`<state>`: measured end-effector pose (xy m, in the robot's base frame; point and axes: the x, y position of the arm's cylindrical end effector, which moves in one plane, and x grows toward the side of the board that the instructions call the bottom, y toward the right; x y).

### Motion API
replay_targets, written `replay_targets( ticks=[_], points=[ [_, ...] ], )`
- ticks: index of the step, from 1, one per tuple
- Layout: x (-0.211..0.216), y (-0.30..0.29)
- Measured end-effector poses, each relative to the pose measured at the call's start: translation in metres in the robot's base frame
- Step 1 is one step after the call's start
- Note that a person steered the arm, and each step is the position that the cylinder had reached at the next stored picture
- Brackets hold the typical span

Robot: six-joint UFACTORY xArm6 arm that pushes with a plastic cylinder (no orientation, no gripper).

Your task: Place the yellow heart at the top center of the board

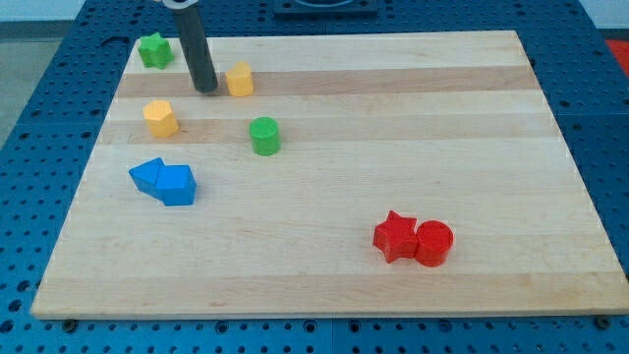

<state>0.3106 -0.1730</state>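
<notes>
The yellow heart [239,79] lies near the view's top left of the wooden board [393,147], left of the top centre. My tip [205,89] rests on the board just to the left of the heart, close to it with a small gap. The dark rod rises from the tip toward the view's top edge.
A yellow hexagon [160,118] lies below and left of the tip. A green star [153,49] sits at the top left corner. A green cylinder [264,136] lies below the heart. Two touching blue blocks [164,181] lie at the left. A red star [395,236] and a red cylinder [433,243] touch at the lower right.
</notes>
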Motion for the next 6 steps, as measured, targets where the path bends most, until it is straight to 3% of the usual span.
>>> replay_targets(
  ticks=[1, 3, 5, 6],
  points=[
    [-0.002, 0.029],
    [-0.064, 0.087],
    [-0.021, 0.104],
    [-0.060, 0.134]
  ],
)
